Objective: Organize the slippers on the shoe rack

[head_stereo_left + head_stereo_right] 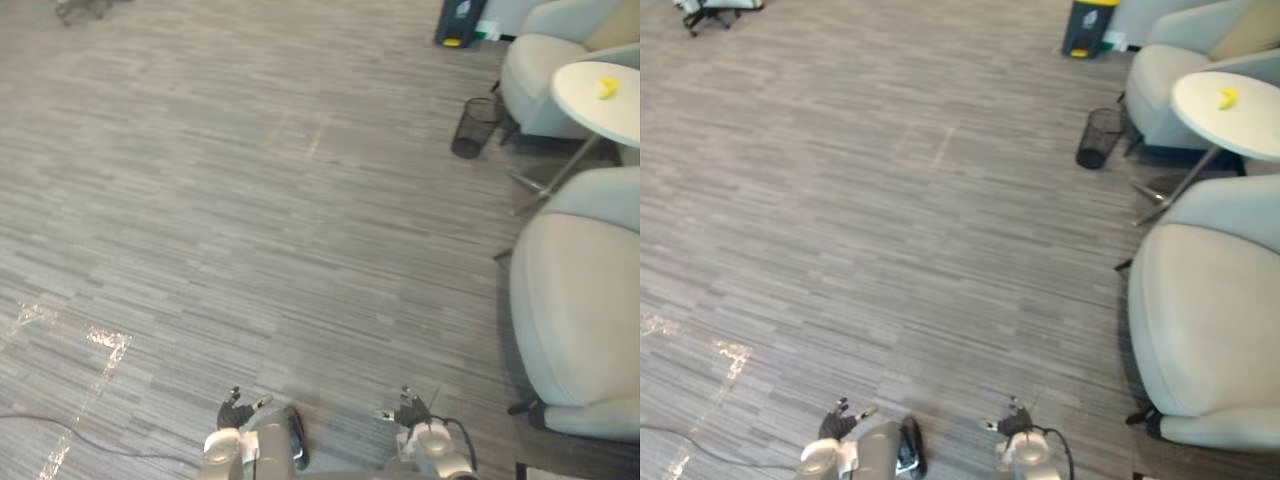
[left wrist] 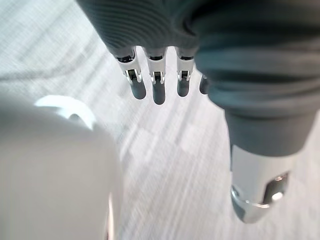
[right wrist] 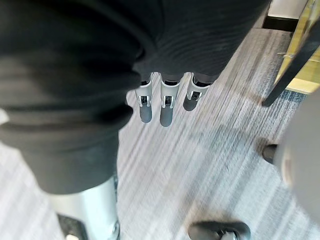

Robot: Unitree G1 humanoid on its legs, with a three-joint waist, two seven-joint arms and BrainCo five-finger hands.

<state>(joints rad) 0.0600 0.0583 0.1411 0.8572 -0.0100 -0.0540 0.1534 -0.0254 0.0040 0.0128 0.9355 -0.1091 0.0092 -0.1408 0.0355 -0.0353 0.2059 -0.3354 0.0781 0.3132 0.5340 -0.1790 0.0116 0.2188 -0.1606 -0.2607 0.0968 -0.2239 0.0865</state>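
Both hands hang low up front, left hand (image 1: 236,411) and right hand (image 1: 411,410), fingers (image 2: 158,90) straight-ish w/ nothing in them, pointing at the floor (image 1: 250,200). Can't tell where the slippers are tbh, armchair (image 1: 580,310) and wire bin (image 1: 472,126) sit farther off. Slippers prob light n floppy, so pinch the upper.

At 2 o'clock the round white counter (image 1: 600,95) is cut by the picture's right edge. The yellow object (image 1: 607,87) on it is too small to identify. At 4 o'clock the pale grey upholstered armchair (image 1: 575,310) runs off the edge.
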